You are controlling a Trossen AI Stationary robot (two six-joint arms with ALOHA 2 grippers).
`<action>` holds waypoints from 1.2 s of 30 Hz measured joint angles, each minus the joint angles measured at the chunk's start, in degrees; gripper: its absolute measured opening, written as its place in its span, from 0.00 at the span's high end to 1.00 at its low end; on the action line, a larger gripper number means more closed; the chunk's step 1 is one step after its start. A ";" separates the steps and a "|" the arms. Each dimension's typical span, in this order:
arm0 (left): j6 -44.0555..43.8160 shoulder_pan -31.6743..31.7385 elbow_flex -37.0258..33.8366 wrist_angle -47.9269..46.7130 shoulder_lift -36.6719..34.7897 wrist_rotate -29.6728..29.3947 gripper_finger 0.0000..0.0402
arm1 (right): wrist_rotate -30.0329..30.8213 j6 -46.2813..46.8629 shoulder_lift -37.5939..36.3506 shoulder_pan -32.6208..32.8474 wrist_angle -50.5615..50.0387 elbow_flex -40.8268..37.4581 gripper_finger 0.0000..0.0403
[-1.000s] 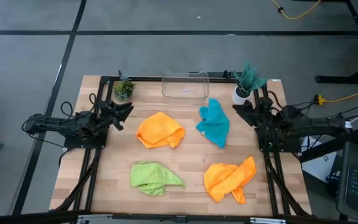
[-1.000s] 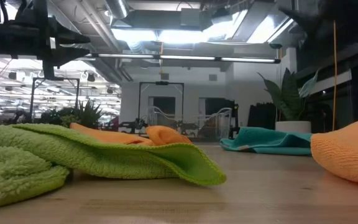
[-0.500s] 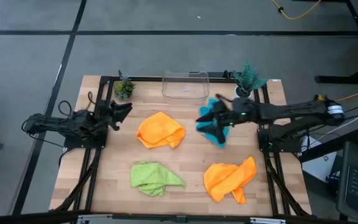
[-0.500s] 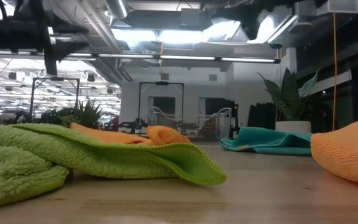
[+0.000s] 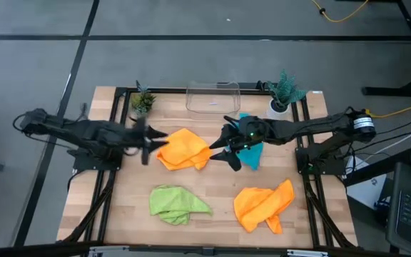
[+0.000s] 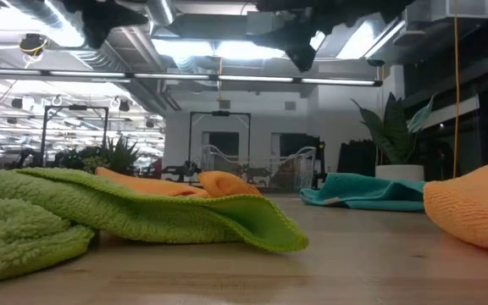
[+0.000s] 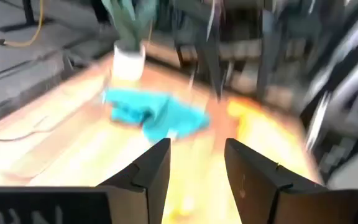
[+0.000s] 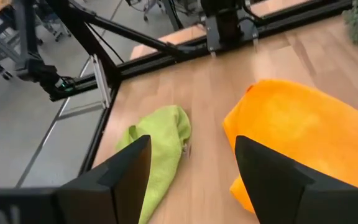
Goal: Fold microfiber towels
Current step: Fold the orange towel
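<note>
Four microfiber towels lie crumpled on the wooden table: an orange one (image 5: pixel 184 149) left of centre, a teal one (image 5: pixel 250 152) right of centre, a lime green one (image 5: pixel 177 202) at the near left, and a second orange one (image 5: pixel 264 205) at the near right. My left gripper (image 5: pixel 159 139) hovers open just left of the centre orange towel. My right gripper (image 5: pixel 220 147) hovers open between the centre orange towel and the teal one, its arm covering part of the teal towel. The right wrist view shows the green towel (image 8: pixel 160 152) and the orange towel (image 8: pixel 297 127) beyond the open fingers.
A clear plastic bin (image 5: pixel 212 97) stands at the far edge, with a small potted plant on either side of it (image 5: pixel 143 102) (image 5: pixel 284 91). Black frame rails (image 5: pixel 109 193) run along the table's left and right edges. Bare wood shows between the two near towels.
My right gripper has swung from the table's right edge out over the teal towel toward the middle. My left gripper has risen and moved right, from the left rail to the centre orange towel's left side. The towels lie as before.
</note>
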 joint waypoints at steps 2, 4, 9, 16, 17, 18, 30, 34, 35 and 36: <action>3.50 -1.56 3.27 -4.29 5.83 0.05 0.64 | 0.01 -0.22 1.04 -0.01 0.12 0.00 0.42; 5.81 -2.70 5.26 -6.54 10.70 0.01 0.64 | 0.41 -1.75 2.09 -0.02 0.15 0.02 0.42; 6.07 -4.22 6.75 -5.86 20.41 -0.03 0.64 | 1.29 -7.65 5.08 0.00 0.57 0.04 0.42; -0.66 -3.63 6.79 -5.97 27.79 -0.63 0.64 | 4.82 -7.27 12.34 0.09 3.49 0.04 0.42; -1.81 -3.46 6.82 -5.94 28.19 -0.70 0.64 | 6.64 -7.23 13.50 0.11 3.71 0.04 0.42; -2.81 -3.32 6.82 -6.25 28.38 -0.71 0.64 | 8.72 -7.26 14.64 0.23 3.67 0.04 0.42; -4.60 -3.21 6.84 -6.96 30.85 -1.39 0.64 | 19.63 -17.98 21.27 0.26 1.23 0.03 0.42; -6.08 -3.21 6.83 -6.91 30.85 -1.72 0.64 | 21.86 -17.99 23.49 -0.32 2.16 0.00 0.42; -6.14 -3.21 6.83 -6.90 30.85 -1.74 0.64 | 23.30 -17.98 23.85 -0.50 1.97 0.00 0.42; -6.13 -3.21 6.84 -6.97 30.85 -1.74 0.64 | 24.65 -17.99 24.31 -0.69 2.11 0.00 0.42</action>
